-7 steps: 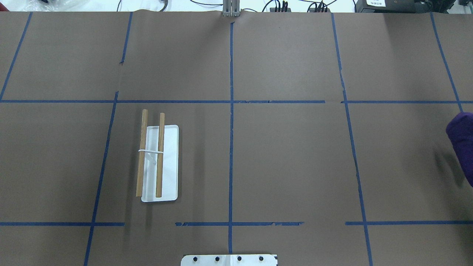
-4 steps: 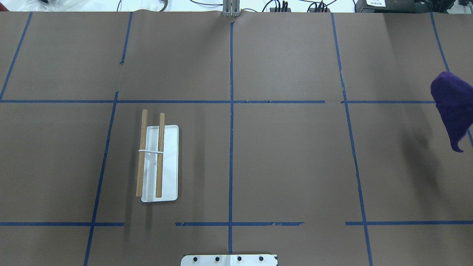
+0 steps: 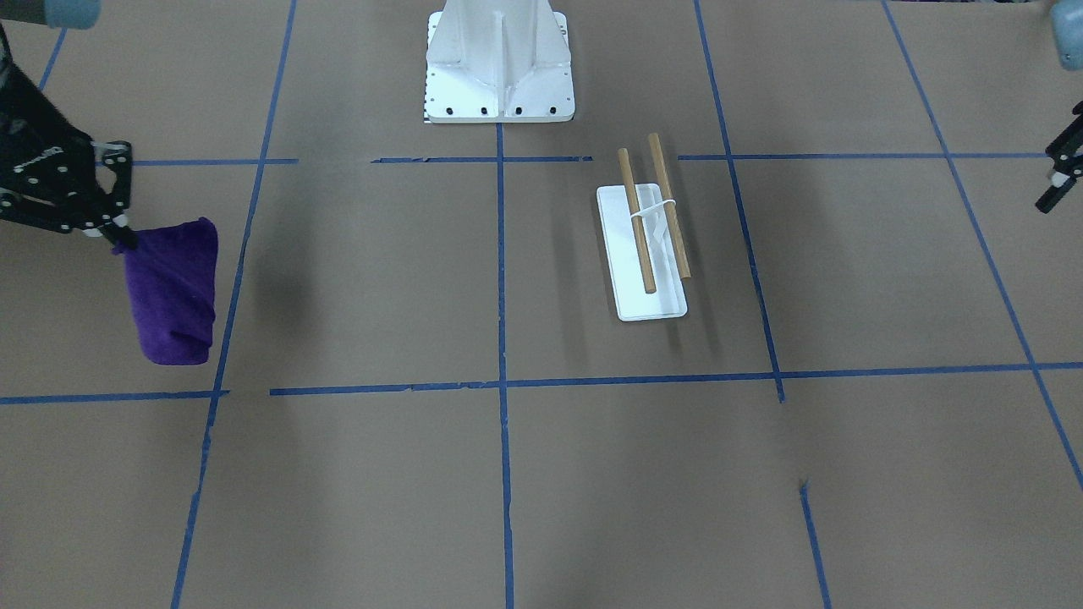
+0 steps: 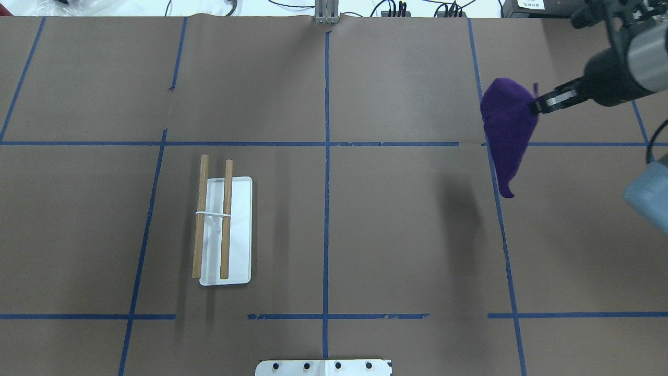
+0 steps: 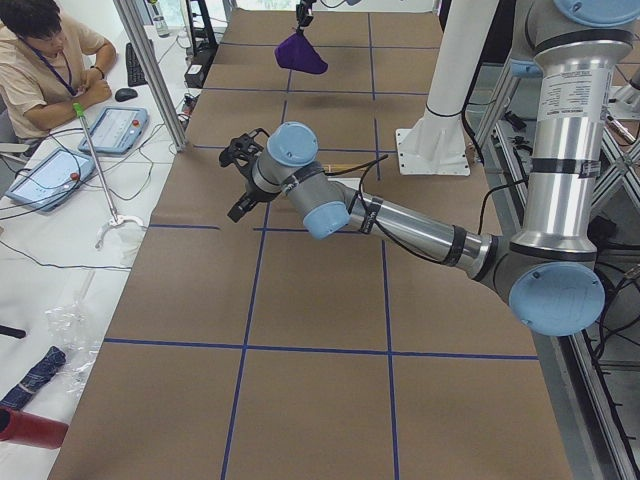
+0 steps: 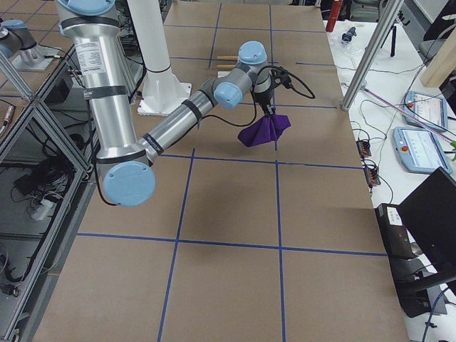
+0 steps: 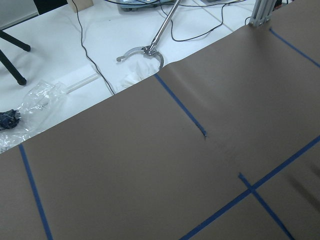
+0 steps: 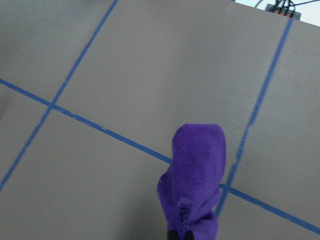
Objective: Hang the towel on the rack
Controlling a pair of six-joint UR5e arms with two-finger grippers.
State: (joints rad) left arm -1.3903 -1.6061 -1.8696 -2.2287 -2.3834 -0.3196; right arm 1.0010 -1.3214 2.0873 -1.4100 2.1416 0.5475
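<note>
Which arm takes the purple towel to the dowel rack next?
Right. The right gripper holds the purple cloth towel aloft; the left gripper is empty, though the white-tray wooden-dowel rack sits on the robot's left side.

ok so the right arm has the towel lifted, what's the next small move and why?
Probably carry the towel sideways toward the rack, high enough to pass over its dowels. The right gripper is shut on the towel's top and the cloth hangs free of the table, but it is far on the robot's right, while the rack sits left of the centre line.
</note>
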